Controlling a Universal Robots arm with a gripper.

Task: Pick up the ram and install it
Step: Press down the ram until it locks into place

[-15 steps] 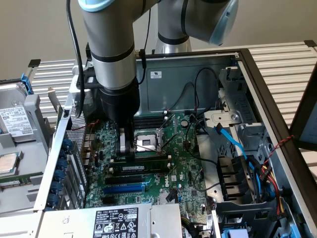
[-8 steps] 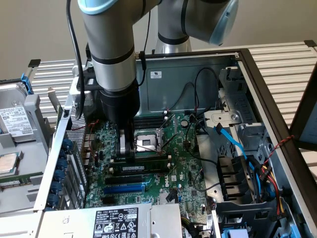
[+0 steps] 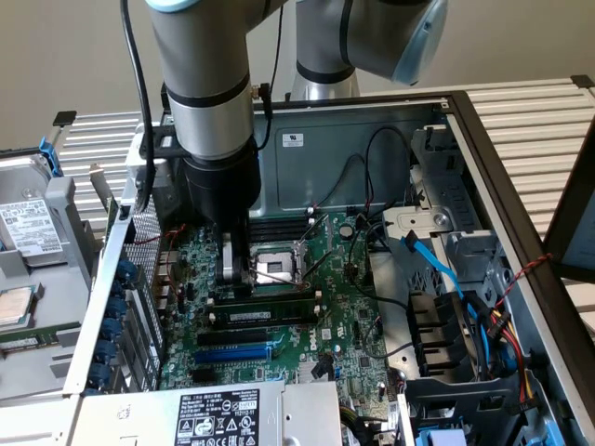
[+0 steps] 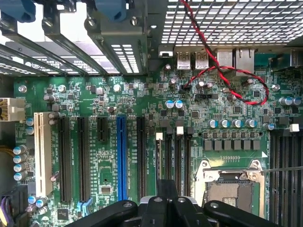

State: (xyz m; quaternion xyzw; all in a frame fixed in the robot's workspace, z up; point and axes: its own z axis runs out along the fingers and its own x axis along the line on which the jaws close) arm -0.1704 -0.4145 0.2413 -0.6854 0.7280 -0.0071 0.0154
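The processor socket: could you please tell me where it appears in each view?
Exterior view: the processor socket sits mid-motherboard, farther back than the blue slot.
Wrist view: it lies between two banks of black slots.
Shared landmark: the blue slot.

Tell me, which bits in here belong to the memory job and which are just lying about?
Part of the job:
the ram, lying below the processor socket
the gripper, close above the ram's end
the memory slots

Just lying about:
the blue cable
the red and black wire
the labelled drive outside the case
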